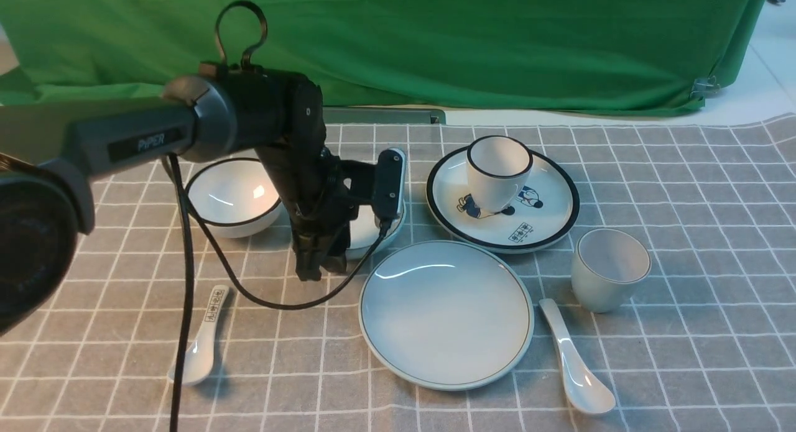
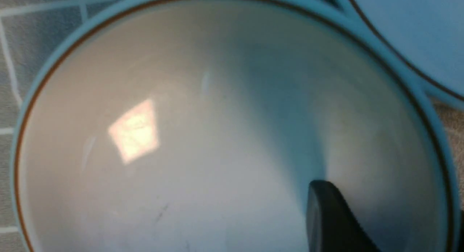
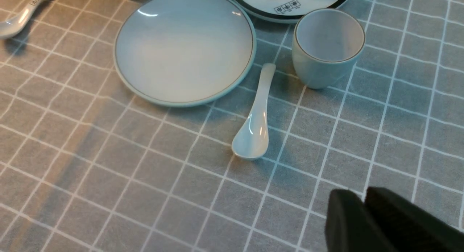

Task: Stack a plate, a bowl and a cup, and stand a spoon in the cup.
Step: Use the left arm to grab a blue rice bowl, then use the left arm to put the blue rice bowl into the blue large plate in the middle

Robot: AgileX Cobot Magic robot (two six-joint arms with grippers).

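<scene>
The plate [image 1: 445,314] lies in the middle of the checked cloth and also shows in the right wrist view [image 3: 185,47]. The bowl [image 1: 364,236] stands just behind its left rim, mostly hidden by my left arm. It fills the left wrist view [image 2: 181,136]. My left gripper [image 1: 320,267] is open at the bowl's near rim [image 2: 389,205]. One finger [image 2: 326,215] is inside the bowl and the other is outside the rim. The cup [image 1: 609,269] stands upright to the right of the plate. The spoon [image 1: 575,360] lies in front of it. My right gripper [image 3: 362,197] is shut and empty above bare cloth.
A black-rimmed white bowl [image 1: 233,196] stands at the back left. A cartoon plate [image 1: 541,214] carries a black-rimmed cup [image 1: 497,171] at the back. A spoon with black characters [image 1: 205,339] lies at the front left. My left arm's cable [image 1: 249,289] hangs over the cloth.
</scene>
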